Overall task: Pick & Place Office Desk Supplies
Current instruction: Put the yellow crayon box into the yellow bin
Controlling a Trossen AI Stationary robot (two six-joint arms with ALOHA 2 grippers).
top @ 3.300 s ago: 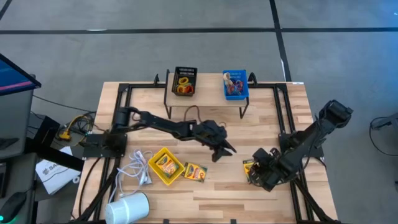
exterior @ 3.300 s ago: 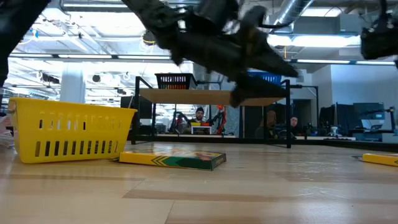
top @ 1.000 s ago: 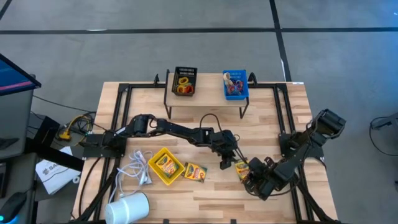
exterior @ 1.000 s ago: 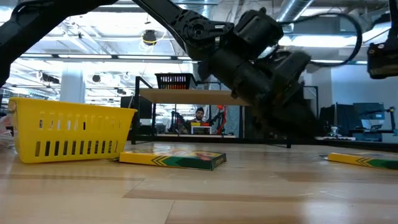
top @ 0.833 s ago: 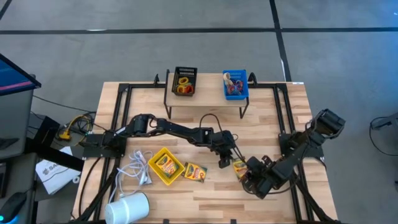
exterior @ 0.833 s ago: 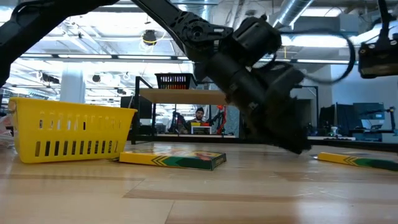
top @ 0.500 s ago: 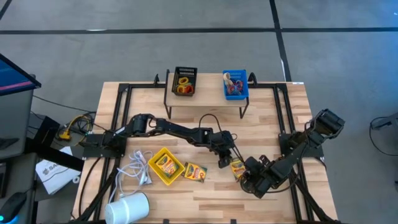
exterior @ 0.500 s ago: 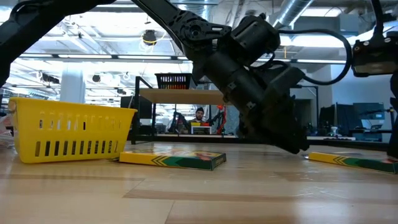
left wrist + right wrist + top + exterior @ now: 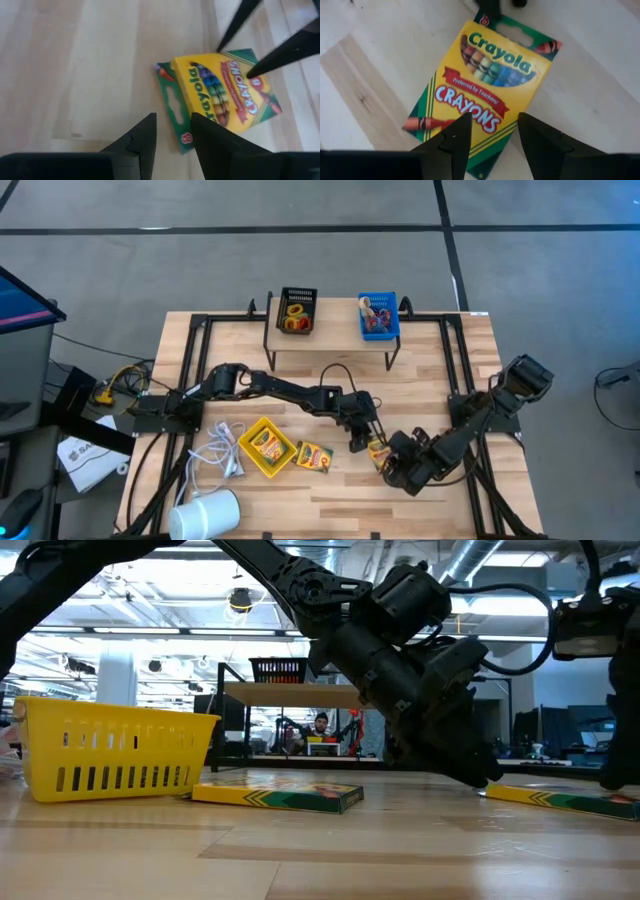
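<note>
A yellow-and-green crayon box [image 9: 378, 447] lies flat on the table right of centre, between my two grippers. My left gripper [image 9: 172, 122] comes from the far left. It is open, and its tips stand at the box's green hang-tab end [image 9: 170, 102]. My right gripper [image 9: 493, 120] comes from the near right. It is open, and its tips are over the box's bottom end. A second crayon box [image 9: 315, 456] lies beside the yellow bin [image 9: 262, 448], which holds another. My left gripper's fingers [image 9: 210, 132] slant down on either side of the tab end's corner; I cannot tell whether they touch it. My right gripper slants down from the near right. One fingertip [image 9: 465, 120] is on the printed face near the bottom end [image 9: 485, 150], the other is at the long edge. The box stays flat on the table [image 9: 550, 798].
A black bin [image 9: 296, 310] and a blue bin [image 9: 379, 317] with coloured rings stand on a raised shelf at the far edge. A white coiled cable [image 9: 222, 450] and a white cylinder [image 9: 205, 513] lie at the near left. Bare wood lies right of the yellow bin's box.
My right gripper has moved toward the table's left and rolled a little. It has slid the crayon box flat along the table up to my left gripper. My left gripper's tips have dipped down to the table.
</note>
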